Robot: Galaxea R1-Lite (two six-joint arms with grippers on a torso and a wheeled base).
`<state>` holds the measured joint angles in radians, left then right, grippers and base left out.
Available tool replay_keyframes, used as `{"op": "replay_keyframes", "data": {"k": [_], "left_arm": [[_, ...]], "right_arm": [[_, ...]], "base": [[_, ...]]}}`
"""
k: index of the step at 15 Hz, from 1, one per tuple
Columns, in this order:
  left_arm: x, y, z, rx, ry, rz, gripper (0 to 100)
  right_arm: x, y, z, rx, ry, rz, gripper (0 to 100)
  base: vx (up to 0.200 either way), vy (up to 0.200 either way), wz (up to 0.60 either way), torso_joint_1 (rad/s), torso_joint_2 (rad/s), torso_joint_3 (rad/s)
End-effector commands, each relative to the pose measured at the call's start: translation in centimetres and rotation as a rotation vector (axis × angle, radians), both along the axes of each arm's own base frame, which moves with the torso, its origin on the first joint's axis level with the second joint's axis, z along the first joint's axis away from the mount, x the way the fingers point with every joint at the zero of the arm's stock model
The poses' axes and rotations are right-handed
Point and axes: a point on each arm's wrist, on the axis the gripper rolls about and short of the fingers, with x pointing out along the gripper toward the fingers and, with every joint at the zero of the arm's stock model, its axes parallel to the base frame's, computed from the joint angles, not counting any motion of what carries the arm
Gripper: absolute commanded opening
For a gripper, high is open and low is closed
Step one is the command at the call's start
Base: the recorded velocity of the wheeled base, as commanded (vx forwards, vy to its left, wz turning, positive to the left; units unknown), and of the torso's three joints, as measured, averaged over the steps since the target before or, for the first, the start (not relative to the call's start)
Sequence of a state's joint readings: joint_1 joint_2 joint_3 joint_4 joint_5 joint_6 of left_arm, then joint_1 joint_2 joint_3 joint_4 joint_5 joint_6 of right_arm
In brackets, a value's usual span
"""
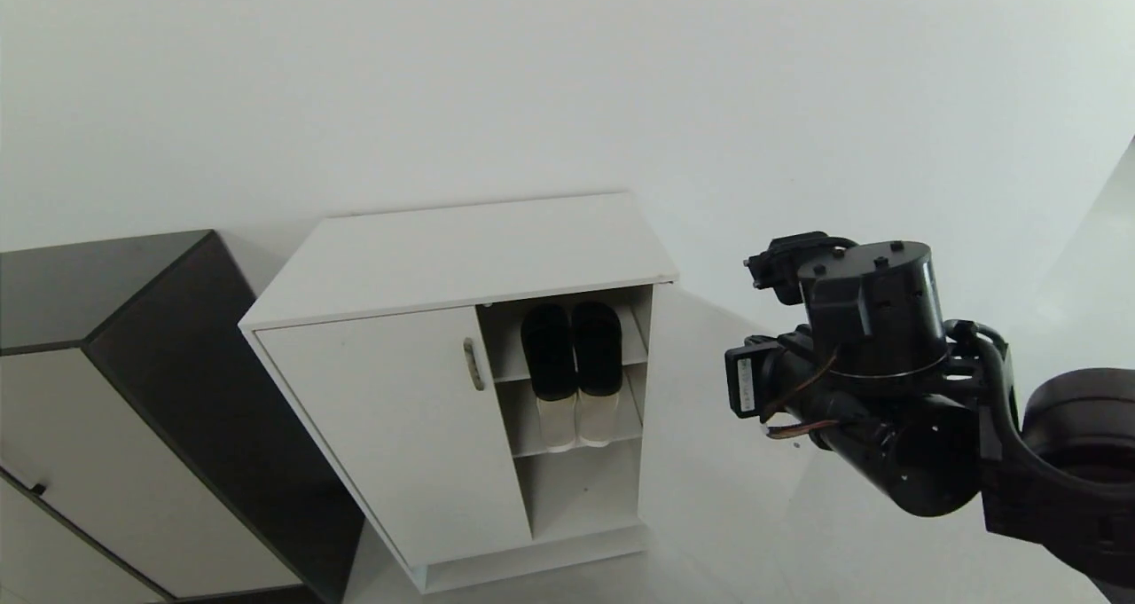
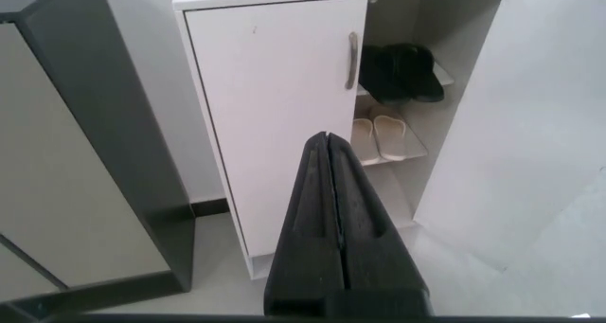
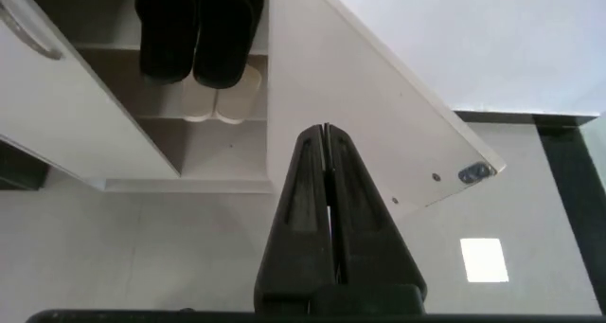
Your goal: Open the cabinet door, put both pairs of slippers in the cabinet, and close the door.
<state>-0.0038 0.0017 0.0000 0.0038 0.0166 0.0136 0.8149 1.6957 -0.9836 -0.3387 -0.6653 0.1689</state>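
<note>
The white cabinet (image 1: 461, 258) stands against the wall with its left door (image 1: 399, 427) closed and its right door (image 3: 379, 124) swung wide open. A pair of black slippers (image 1: 572, 349) lies on the upper shelf, and a pair of white slippers (image 1: 576, 419) on the shelf below. The lowest compartment (image 1: 581, 489) holds nothing. My right gripper (image 3: 325, 131) is shut and empty, hanging in front of the open door's inner face. My left gripper (image 2: 327, 138) is also shut and empty, in front of the closed left door (image 2: 279, 115), short of its handle (image 2: 351, 60).
A dark cabinet (image 1: 133, 364) with pale fronts stands close to the white cabinet's left side. The open door's handle (image 3: 476, 172) sits near its outer edge. Bare pale floor (image 1: 754, 542) lies in front of and to the right of the cabinet.
</note>
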Motion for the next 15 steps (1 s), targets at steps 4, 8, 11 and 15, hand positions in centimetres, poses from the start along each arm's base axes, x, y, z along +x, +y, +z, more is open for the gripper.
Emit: {"op": "replay_keyframes", "data": {"k": [4, 8, 11, 15], "left_arm": [[0.0, 0.0, 0.0, 0.0, 0.002, 0.001, 0], [0.0, 0.0, 0.0, 0.0, 0.001, 0.003, 0], [0.0, 0.0, 0.0, 0.0, 0.002, 0.001, 0], [0.0, 0.0, 0.0, 0.0, 0.002, 0.001, 0]], "right_arm": [[4.4, -3.7, 1.0, 0.106, 0.007, -0.065, 0], [6.9, -4.9, 0.2, 0.108, 0.015, -0.125, 0], [8.7, -5.9, -0.7, 0.118, 0.011, -0.156, 0], [11.4, -6.5, -2.6, 0.121, 0.001, -0.197, 0]], "base": [[-0.15, 0.0, 0.0, 0.005, 0.0, -0.001], [-0.05, 0.0, 0.0, 0.001, 0.0, -0.002], [0.0, 0.0, 0.0, 0.0, 0.0, 0.0], [0.0, 0.0, 0.0, 0.0, 0.0, 0.0]]}}
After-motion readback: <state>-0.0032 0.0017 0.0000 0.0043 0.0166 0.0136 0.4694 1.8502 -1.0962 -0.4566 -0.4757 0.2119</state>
